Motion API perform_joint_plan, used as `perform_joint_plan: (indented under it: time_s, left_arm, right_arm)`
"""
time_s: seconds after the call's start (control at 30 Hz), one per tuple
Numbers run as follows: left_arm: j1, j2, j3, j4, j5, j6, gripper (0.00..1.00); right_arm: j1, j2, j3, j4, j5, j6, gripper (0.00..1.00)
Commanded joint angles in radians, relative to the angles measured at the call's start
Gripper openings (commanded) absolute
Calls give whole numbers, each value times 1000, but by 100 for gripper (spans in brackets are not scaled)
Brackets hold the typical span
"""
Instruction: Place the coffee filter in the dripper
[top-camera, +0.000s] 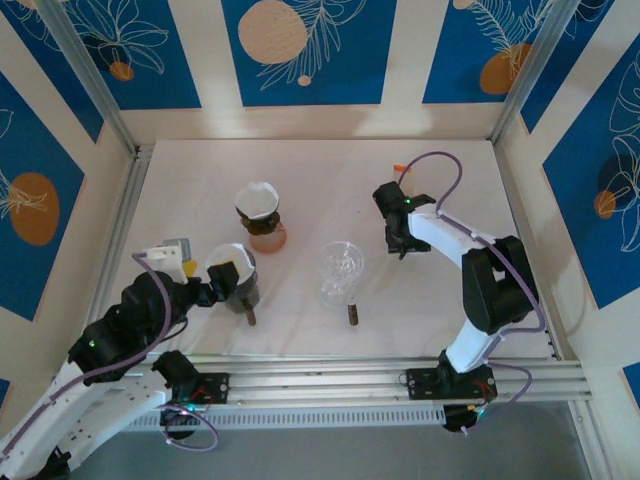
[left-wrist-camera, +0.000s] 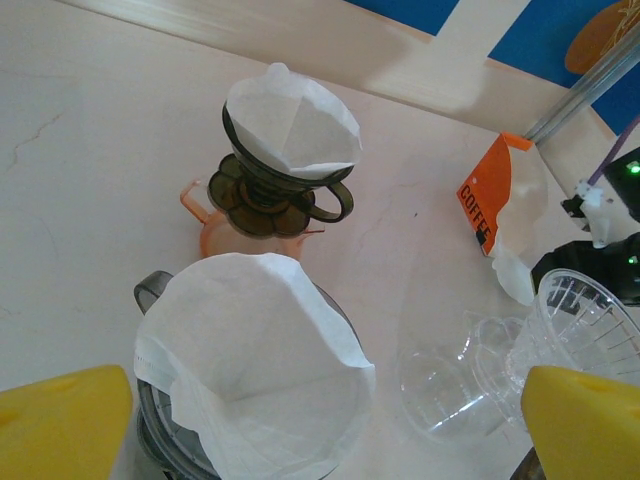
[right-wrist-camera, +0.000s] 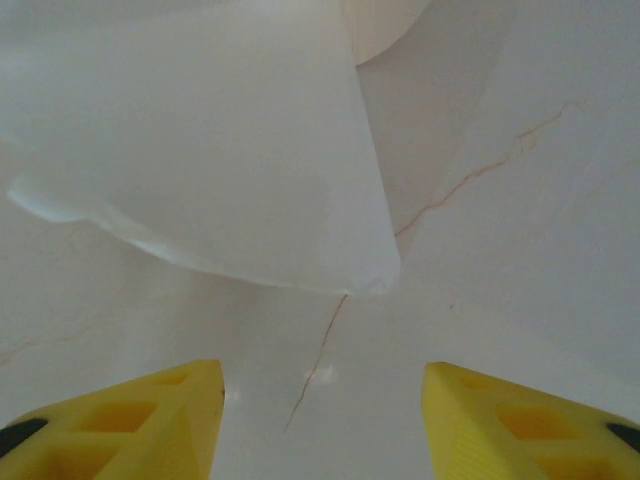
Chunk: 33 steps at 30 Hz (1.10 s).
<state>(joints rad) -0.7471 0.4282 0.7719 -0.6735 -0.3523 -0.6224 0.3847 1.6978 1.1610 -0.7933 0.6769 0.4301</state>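
An orange packet (left-wrist-camera: 482, 195) far right reads "COFFEE". The white, creased paper coffee filter (left-wrist-camera: 250, 350) sits open inside the near dark dripper (left-wrist-camera: 160, 440), left on the worktop (left-wrist-camera: 80, 200). The left tool (left-wrist-camera: 322, 428) is released above it. The right tool (right-wrist-camera: 320, 420) is spread, grasping nothing.

A pale, faintly cracked bench (top-camera: 190, 190) carried a salmon-orange plastic pot (top-camera: 268, 240) near its middle; an orange packet printed COFFEE (left-wrist-camera: 488, 195) stood upright farther right; blue wall panels with orange discs (top-camera: 340, 50) stood behind.
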Motion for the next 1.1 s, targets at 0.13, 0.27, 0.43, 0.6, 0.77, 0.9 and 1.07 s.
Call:
perform_joint_plan:
  time_s: [0.13, 0.27, 0.43, 0.6, 0.77, 0.9, 1.07]
  left_arm:
    - [8, -1, -5, -5, -21, 1, 100]
    - [9, 0, -5, -7, -26, 2, 100]
    - [9, 4, -8, 1, -21, 0, 100]
    - [9, 14, -16, 6, -14, -7, 100]
    - [8, 14, -7, 0, -13, -7, 100]
    - [9, 5, -6, -3, -10, -7, 100]
    - [9, -1, -11, 5, -1, -5, 100]
  right_arm:
    - [-1, 84, 30, 64, 92, -55, 46]
    - [-10, 105, 49, 79, 104, -68, 38]
    - [-28, 114, 60, 99, 111, -78, 23]
    - [-33, 108, 61, 120, 120, -85, 5]
    - [-9, 23, 52, 78, 93, -50, 0]
    - [18, -92, 39, -18, 13, 4, 0]
    - [42, -259, 42, -144, -123, 40, 0]
